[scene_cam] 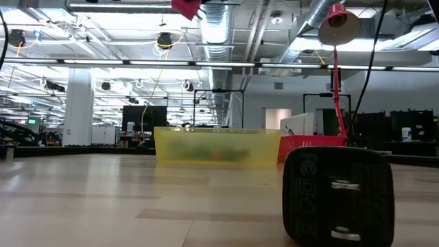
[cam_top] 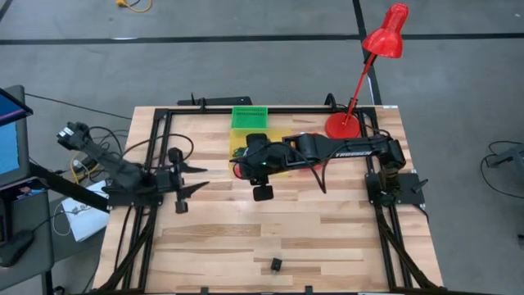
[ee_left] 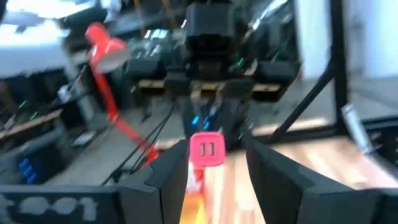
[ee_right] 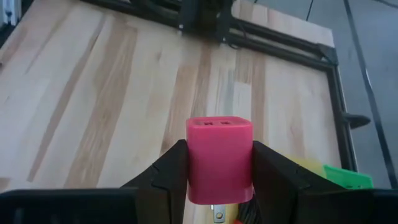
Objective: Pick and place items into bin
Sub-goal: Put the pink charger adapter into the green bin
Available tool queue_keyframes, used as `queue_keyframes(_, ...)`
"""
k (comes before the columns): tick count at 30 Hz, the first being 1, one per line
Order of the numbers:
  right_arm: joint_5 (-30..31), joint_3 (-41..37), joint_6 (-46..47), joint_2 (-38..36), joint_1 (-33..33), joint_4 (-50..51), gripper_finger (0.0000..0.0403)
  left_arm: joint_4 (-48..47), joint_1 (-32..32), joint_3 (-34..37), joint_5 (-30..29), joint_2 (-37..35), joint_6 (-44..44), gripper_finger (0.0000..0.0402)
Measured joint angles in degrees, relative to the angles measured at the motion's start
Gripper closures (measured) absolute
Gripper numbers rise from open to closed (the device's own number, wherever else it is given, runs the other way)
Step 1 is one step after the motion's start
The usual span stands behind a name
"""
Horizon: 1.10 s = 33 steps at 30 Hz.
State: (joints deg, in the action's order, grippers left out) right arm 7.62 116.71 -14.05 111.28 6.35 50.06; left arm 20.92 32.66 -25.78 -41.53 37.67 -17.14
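Observation:
My right gripper (ee_right: 219,163) is shut on a pink plug-in charger block (ee_right: 219,149) with two slots in its end face. In the high view this gripper (cam_top: 244,162) hangs over the near edge of the yellow translucent bin (cam_top: 237,146), high above the table. The low view shows the bin (scene_cam: 216,145) standing on the table, with the pink block (scene_cam: 186,7) far above it. My left gripper (cam_top: 199,178) is moving, part open, at the table's left side, pointing toward the right arm and touching nothing. A small black block (cam_top: 276,264) rests near the table's near edge. My right gripper pinches the pink charger block by its two opposite flat sides (ee_right: 194,168), one finger on each. The slotted end face (ee_right: 219,123) sticks out past the fingertips, and a metal prong (ee_right: 217,214) shows at the block's back end. The block is lifted clear of the table.
A green ridged item (cam_top: 250,116) lies just beyond the bin. A red desk lamp (cam_top: 360,82) stands at the far right, its base (cam_top: 342,124) on the table. The black block (scene_cam: 338,195) looms close in the low view. Bare wood stretches across the table's middle and near part.

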Motion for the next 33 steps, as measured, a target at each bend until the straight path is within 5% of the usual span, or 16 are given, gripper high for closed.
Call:
queue_keyframes(7, -0.19, 1.16, -0.5, 0.0, 0.83, -2.99, 0.0271, 4.55, -2.66, 4.28, 8.1, -2.07, -3.51, 0.0246)
queue_keyframes(13, -0.28, 1.76, -1.0, 0.0, 1.39, -8.37, 0.0271, 3.94, -4.61, 4.37, 8.01, 1.19, -8.92, 0.0246)
queue_keyframes(20, -0.35, 1.79, -0.56, 0.0, 1.53, -9.02, 0.0271, 3.78, -5.77, 4.35, 8.08, 6.94, -27.82, 0.0246)
queue_keyframes(33, -1.92, 1.79, 0.53, 0.0, 1.88, -8.5, 0.0271, 11.32, -5.77, 4.35, 4.1, 11.94, -41.7, 0.0246)
